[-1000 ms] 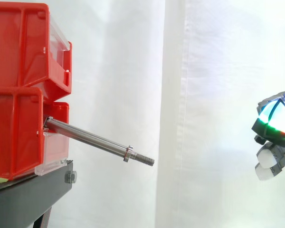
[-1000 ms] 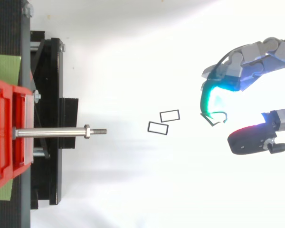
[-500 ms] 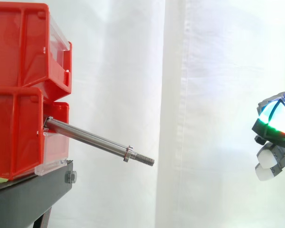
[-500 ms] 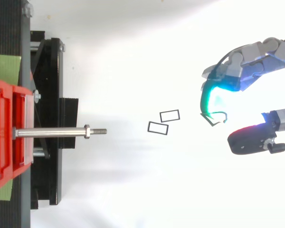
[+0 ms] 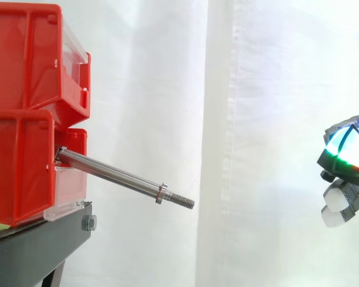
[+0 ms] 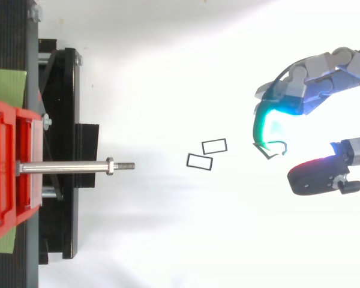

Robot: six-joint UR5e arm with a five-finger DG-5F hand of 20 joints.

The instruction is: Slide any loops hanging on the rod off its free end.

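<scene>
White curtain (image 5: 257, 89) backs the rod (image 5: 113, 173); 2 loops (image 6: 200, 161) lie loose; cropped hand (image 6: 315, 72), grasp impossible to tell.

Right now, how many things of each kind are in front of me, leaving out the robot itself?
Red bins: 2
Steel rod: 1
Nut near the rod's free end: 1
Rectangular loops: 3 (2 lying loose, 1 at the hand; none on the rod)
Black stand: 1
Total: 8
</scene>
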